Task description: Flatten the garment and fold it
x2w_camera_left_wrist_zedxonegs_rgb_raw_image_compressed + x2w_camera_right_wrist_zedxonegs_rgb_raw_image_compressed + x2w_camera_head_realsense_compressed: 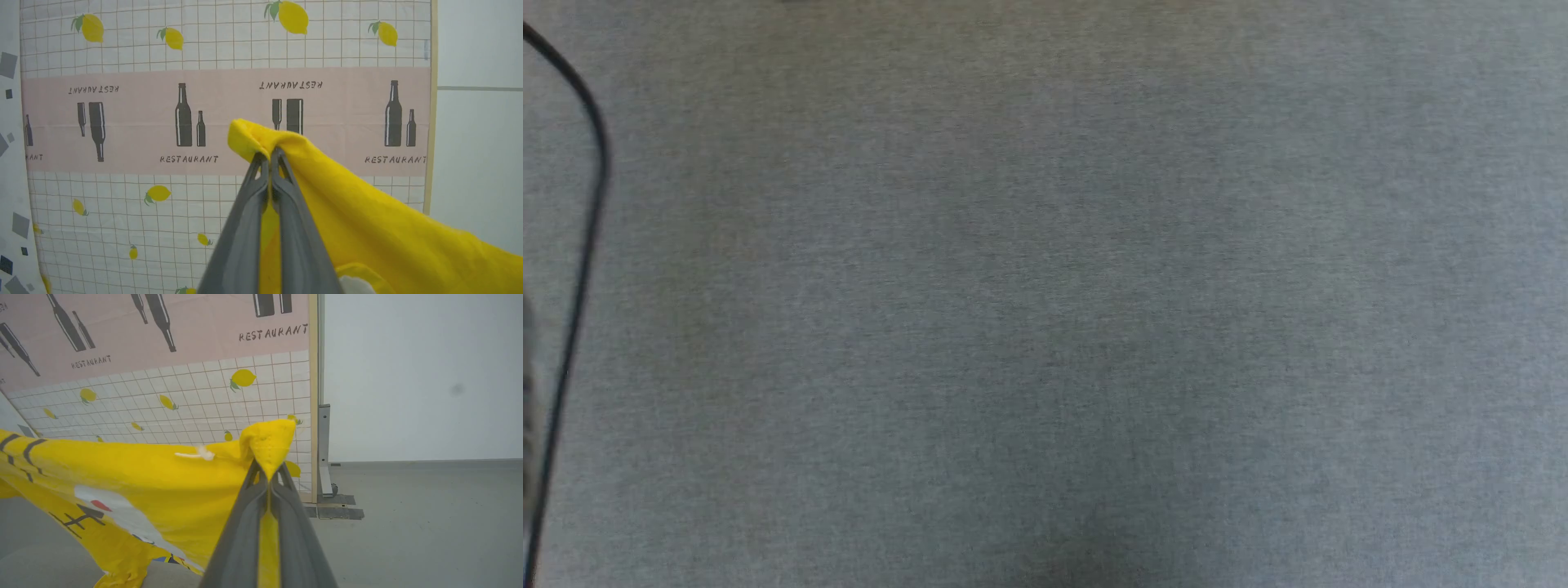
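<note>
gripping the yellow garment (367, 228), left fingers (241, 228) and right fingers (241, 531); lemon-print screen (122, 49) behind, grey floor (429, 522)

garment (388, 237) in fingers (241, 241) of left gripper (269, 157) and right gripper (268, 469) | screen (122, 122) behind garment | cable (592, 204) left on surface (1045, 327)

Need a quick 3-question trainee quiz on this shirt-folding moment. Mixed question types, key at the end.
1. True or false: the left gripper and the right gripper are both shut on the garment.
2. Which fruit is printed on the screen behind? A apples, B lemons, C cherries.
3. Which word is printed on the screen's pink band?
Key: 1 true; 2 B; 3 RESTAURANT.
</note>
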You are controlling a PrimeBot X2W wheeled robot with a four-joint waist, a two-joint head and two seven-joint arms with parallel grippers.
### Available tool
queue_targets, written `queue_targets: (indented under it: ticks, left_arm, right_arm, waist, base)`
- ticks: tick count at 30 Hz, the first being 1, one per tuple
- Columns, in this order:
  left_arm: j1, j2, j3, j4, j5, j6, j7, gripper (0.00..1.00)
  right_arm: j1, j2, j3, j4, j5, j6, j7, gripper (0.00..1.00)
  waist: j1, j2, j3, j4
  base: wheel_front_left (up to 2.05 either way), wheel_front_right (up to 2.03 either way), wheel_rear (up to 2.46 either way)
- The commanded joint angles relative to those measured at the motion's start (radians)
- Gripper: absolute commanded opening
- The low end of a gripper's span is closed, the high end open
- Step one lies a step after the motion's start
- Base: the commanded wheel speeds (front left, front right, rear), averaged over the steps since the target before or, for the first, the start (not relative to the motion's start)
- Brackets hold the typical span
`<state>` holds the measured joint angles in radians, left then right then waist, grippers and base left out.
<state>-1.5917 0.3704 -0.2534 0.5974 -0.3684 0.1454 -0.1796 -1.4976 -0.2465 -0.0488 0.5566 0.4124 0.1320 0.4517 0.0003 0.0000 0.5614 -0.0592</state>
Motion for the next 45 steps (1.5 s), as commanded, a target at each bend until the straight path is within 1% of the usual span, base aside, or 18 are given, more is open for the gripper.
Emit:
queue_targets:
  ticks: [1, 5, 9, 12, 14, 17, 20, 24, 25, 28, 31, 34, 39, 42, 45]
  left_arm:
    - [0.053, -0.005, -0.007, 0.015, -0.012, -0.014, -0.012, 0.00]
    - [0.198, -0.036, 0.013, 0.038, -0.071, -0.034, -0.041, 0.00]
    - [0.399, -0.071, 0.039, 0.024, -0.135, -0.061, -0.065, 0.00]
    - [0.599, -0.102, 0.076, -0.040, -0.181, -0.069, -0.077, 0.00]
    - [0.746, -0.119, 0.078, -0.096, -0.185, -0.075, -0.080, 0.00]
    - [0.990, -0.151, 0.101, -0.204, -0.196, -0.065, -0.082, 0.00]
    - [1.206, -0.174, 0.110, -0.286, -0.206, -0.054, -0.082, 0.00]
    - [1.460, -0.193, 0.146, -0.383, -0.243, -0.014, -0.078, 0.00]
    - [1.524, -0.192, 0.152, -0.407, -0.252, -0.002, -0.067, 0.00]
    - [1.681, -0.183, 0.155, -0.467, -0.285, 0.012, -0.006, 0.00]
    - [1.827, -0.174, 0.163, -0.529, -0.314, 0.041, 0.056, 0.00]
    - [1.927, -0.162, 0.156, -0.578, -0.319, 0.059, 0.097, 0.00]
    - [2.041, -0.165, 0.151, -0.649, -0.343, 0.091, 0.152, 0.00]
    - [2.057, -0.159, 0.158, -0.695, -0.340, 0.102, 0.151, 0.00]
    - [2.020, -0.145, 0.158, -0.738, -0.326, 0.101, 0.149, 0.00]
  right_arm:
    - [0.067, -0.020, 0.026, -0.015, 0.034, -0.001, -0.016, 0.00]
    - [0.265, -0.096, 0.115, -0.067, 0.119, -0.001, -0.060, 0.00]
    - [0.486, -0.112, 0.130, -0.106, 0.234, -0.001, -0.123, 0.00]
    - [0.674, -0.118, 0.147, -0.146, 0.286, -0.001, -0.175, 0.00]
    - [0.805, -0.113, 0.153, -0.175, 0.312, -0.001, -0.200, 0.00]
    - [1.003, -0.090, 0.152, -0.209, 0.346, -0.001, -0.223, 0.00]
    - [1.155, -0.075, 0.140, -0.228, 0.356, -0.001, -0.223, 0.00]
    - [1.323, -0.058, 0.098, -0.246, 0.355, -0.001, -0.215, 0.00]
    - [1.364, -0.056, 0.086, -0.253, 0.349, -0.001, -0.205, 0.00]
    - [1.458, -0.052, 0.058, -0.277, 0.322, -0.001, -0.170, 0.00]
    - [1.538, -0.044, 0.028, -0.317, 0.294, -0.001, -0.127, 0.00]
    - [1.607, -0.027, -0.004, -0.360, 0.290, -0.001, -0.079, 0.00]
    - [1.708, -0.008, -0.034, -0.438, 0.268, -0.001, 0.012, 0.00]
    - [1.734, 0.003, -0.054, -0.490, 0.253, -0.001, 0.045, 0.00]
    - [1.719, 0.016, -0.074, -0.536, 0.228, -0.001, 0.054, 0.00]
  waist:
    - [-0.0003, 0.0000, -0.032, 0.032]
    - [-0.0003, 0.0000, -0.109, 0.057]
    - [-0.0003, 0.0000, -0.225, 0.076]
    - [-0.0003, 0.0000, -0.324, 0.088]
    - [-0.0003, 0.0000, -0.380, 0.093]
    - [-0.0003, 0.0000, -0.447, 0.088]
    - [-0.0003, 0.0000, -0.485, 0.082]
    - [-0.0003, 0.0000, -0.533, 0.071]
    - [-0.0003, 0.0000, -0.544, 0.068]
    - [-0.0003, 0.0000, -0.572, 0.057]
    - [-0.0003, 0.0000, -0.592, 0.047]
    - [-0.0003, 0.0000, -0.600, 0.046]
    - [-0.0003, 0.0000, -0.615, 0.042]
    - [-0.0003, 0.0000, -0.613, 0.043]
    - [-0.0003, 0.0000, -0.608, 0.045]
  base:
    - [0.00, 0.00, 0.00]
    - [0.00, 0.00, 0.00]
    - [0.00, 0.00, 0.00]
    - [0.00, 0.00, 0.00]
    - [0.00, 0.00, 0.00]
    - [0.00, 0.00, 0.00]
    - [0.00, 0.00, 0.00]
    - [0.00, 0.00, 0.00]
    - [0.00, 0.00, 0.00]
    - [0.00, 0.00, 0.00]
    - [0.00, 0.00, 0.00]
    - [0.00, 0.00, 0.00]
    - [0.00, 0.00, 0.00]
    - [0.00, 0.00, 0.00]
    - [0.00, 0.00, 0.00]
